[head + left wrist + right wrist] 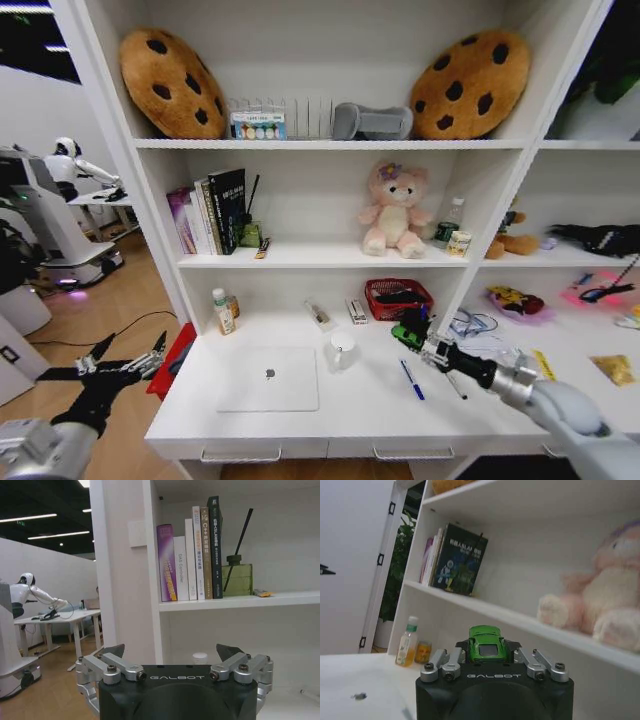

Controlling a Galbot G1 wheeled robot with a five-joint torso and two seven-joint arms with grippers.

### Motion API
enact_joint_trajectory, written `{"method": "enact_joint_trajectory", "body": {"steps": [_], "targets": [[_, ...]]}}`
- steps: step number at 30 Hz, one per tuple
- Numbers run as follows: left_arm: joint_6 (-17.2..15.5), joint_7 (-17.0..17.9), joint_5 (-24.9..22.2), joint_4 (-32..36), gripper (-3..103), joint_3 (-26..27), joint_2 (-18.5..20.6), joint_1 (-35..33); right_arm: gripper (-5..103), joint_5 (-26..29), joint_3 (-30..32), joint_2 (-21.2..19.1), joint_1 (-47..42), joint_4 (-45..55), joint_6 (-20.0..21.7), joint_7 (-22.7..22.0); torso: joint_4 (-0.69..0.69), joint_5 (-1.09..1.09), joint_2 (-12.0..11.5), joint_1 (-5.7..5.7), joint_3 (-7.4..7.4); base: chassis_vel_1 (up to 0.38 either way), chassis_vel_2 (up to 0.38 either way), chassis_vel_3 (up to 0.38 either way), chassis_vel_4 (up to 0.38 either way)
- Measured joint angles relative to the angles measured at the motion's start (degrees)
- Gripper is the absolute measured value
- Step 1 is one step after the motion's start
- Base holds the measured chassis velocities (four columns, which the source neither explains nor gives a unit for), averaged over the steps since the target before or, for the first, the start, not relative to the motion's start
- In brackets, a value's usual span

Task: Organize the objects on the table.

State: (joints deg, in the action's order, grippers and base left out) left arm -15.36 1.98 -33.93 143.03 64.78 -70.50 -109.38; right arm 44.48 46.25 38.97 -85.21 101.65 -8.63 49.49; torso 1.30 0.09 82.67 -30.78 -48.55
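Observation:
My right gripper [412, 335] is shut on the tiny green toy car [408, 333], held above the white table [360, 415] in front of a red basket [398, 297]. In the right wrist view the car [486, 643] sits between the fingers [442, 661]. A closed silver laptop [270, 378] lies on the desk's left part. To its right lie a blue pen [412, 380] and a black pen [455, 385]. My left gripper [125, 360] hangs open and empty off the desk's left end, and it is open in its own view [171, 652].
A white cup [342, 350] stands beside the laptop. A green-capped bottle [222, 311] and a small jar [234, 305] stand at the back left. Books [212, 210] and a pink plush [393, 210] fill the shelf above. A red box [172, 362] sits left of the desk.

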Motion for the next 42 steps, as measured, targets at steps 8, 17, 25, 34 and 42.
{"method": "enact_joint_trajectory", "body": {"steps": [8,17,25,34,42], "targets": [[0.03,-0.04,0.00,0.00,100,-0.01,-0.01,0.01,37,15.49,0.67,-15.23,14.32,2.22,7.85,-5.98,-0.09,-0.12,0.00,-0.01,0.00,0.000,0.000,0.000,0.000],[0.02,-0.06,0.00,0.01,100,-0.02,-0.01,0.01,37,15.42,-38.70,-8.89,58.58,-11.20,15.73,-9.37,-0.07,-0.06,-0.01,-0.02,-0.02,0.000,0.000,0.000,0.000],[0.00,-0.06,0.00,0.01,100,-0.02,-0.01,0.01,37,14.06,-55.24,0.57,75.45,-19.24,17.39,-9.94,-0.08,-0.10,-0.02,-0.02,-0.02,0.000,0.000,0.000,0.000],[0.00,-0.06,0.00,0.00,100,-0.02,-0.01,0.01,37,12.40,-67.55,10.36,84.93,-27.54,20.74,-11.77,-0.05,-0.10,-0.02,-0.02,-0.01,0.000,0.000,0.000,0.000],[0.00,-0.06,0.00,0.01,100,-0.02,-0.01,0.01,37,11.52,-69.25,12.89,85.70,-28.66,25.47,-15.32,-0.04,-0.09,0.00,-0.01,0.00,0.000,0.000,0.000,0.000]]}}
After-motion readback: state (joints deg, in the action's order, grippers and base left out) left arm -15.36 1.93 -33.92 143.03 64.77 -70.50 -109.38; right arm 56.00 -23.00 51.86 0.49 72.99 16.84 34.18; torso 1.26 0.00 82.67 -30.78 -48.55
